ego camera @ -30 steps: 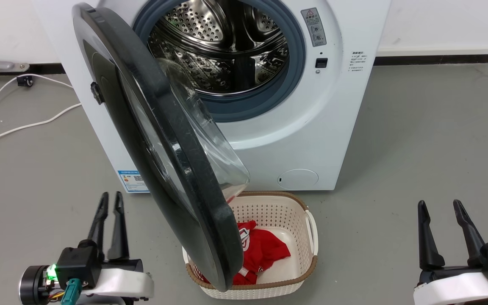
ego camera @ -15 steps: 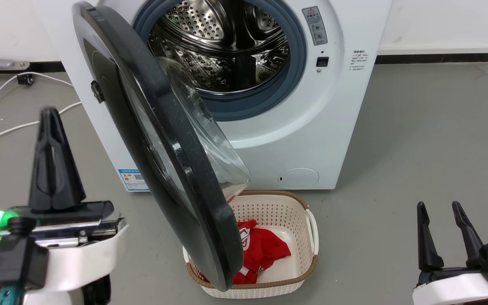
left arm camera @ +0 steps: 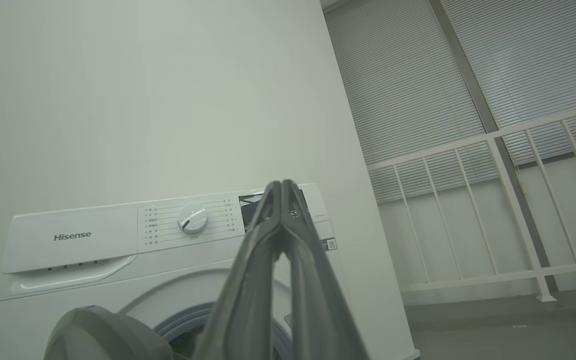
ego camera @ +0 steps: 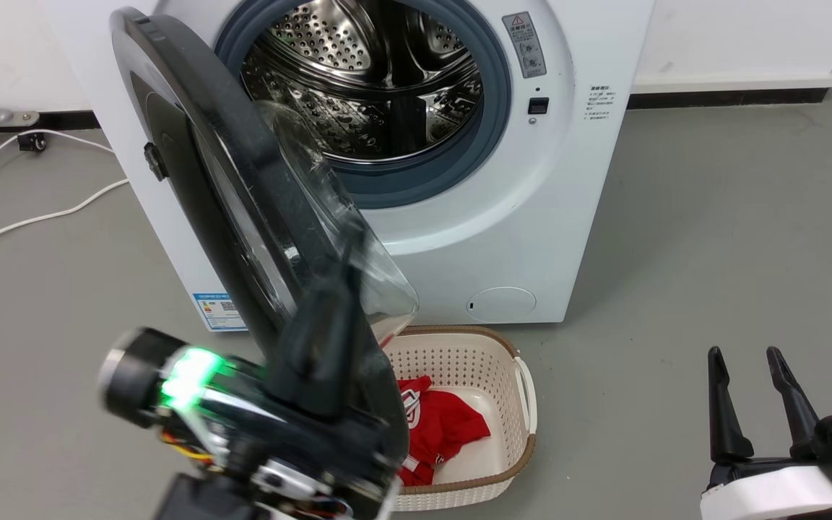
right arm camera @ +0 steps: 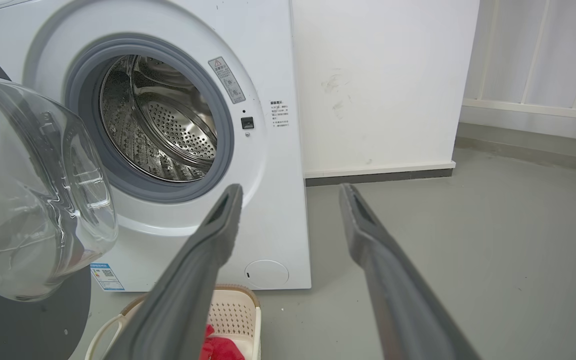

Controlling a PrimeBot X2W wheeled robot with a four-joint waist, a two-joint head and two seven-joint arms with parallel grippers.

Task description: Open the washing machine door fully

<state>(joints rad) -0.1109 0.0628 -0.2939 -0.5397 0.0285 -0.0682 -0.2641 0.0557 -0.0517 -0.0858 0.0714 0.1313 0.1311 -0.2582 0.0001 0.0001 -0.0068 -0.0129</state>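
Observation:
The washing machine [ego camera: 531, 217] stands with its steel drum [ego camera: 373, 79] exposed. The washing machine door [ego camera: 228, 144], black-rimmed with a clear glass bowl [right arm camera: 33, 190], hangs partly open from its left hinge, its lower edge over the basket. My left gripper [ego camera: 340, 267] is blurred in front of the door's lower rim, and I cannot tell whether it touches the rim. In the left wrist view the left gripper [left arm camera: 281, 186] is shut on nothing and points up at the control panel. My right gripper [ego camera: 748, 354] rests open at the lower right, well clear of the door [right arm camera: 292, 189].
A cream laundry basket [ego camera: 524, 404] holding a red garment [ego camera: 438, 426] sits on the floor under the door's lower edge. White cables [ego camera: 26, 217] trail on the grey floor at the left. A white railing [left arm camera: 493, 200] stands right of the machine.
My left arm has risen from the lower left and swung right, in front of the door's lower rim. The camera has shifted slightly. Door angle and right gripper look unchanged.

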